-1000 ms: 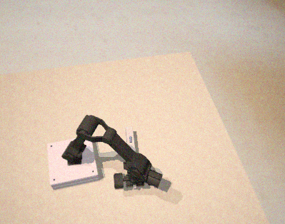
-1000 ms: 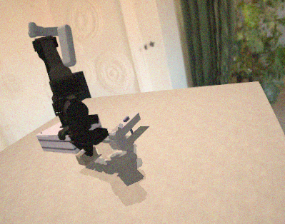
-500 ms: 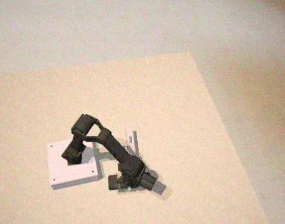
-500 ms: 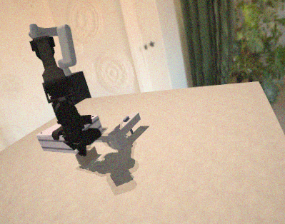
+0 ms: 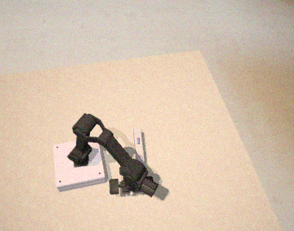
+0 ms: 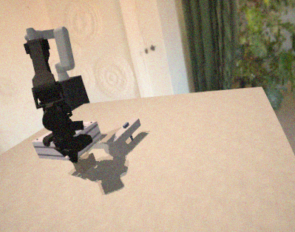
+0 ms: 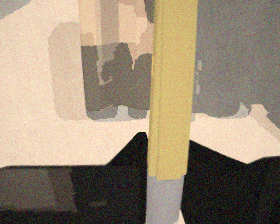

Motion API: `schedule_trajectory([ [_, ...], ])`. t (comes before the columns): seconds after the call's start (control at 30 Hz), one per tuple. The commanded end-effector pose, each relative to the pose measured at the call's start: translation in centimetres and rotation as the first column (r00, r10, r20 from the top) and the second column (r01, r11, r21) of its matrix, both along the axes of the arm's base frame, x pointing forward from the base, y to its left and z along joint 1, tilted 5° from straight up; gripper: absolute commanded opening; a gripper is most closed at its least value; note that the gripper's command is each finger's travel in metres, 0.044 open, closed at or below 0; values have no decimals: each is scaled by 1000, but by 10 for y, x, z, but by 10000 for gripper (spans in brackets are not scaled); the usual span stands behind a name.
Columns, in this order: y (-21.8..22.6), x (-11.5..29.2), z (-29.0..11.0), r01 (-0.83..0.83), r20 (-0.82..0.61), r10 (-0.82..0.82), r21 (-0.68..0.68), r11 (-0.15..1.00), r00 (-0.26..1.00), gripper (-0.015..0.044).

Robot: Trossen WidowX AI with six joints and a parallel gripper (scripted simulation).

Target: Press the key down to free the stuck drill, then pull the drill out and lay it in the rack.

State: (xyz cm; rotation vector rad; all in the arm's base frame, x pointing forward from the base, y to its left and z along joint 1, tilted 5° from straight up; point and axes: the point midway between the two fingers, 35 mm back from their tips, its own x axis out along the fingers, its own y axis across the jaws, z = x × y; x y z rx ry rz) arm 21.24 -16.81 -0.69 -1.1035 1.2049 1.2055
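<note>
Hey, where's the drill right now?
The drill is clamped in the pincer, running up the middle of the wrist view as a yellow bar, low over the table beside the arm's white base.
</note>
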Motion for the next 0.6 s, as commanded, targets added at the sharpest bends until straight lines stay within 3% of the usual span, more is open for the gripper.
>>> schedule_trajectory([
  [0.0,-1,-7,1,-5,-2,5,-4,1000,1000,0],
  [0.57,-2,-16,-16,-5,-2,5,-4,1000,1000,0],
])
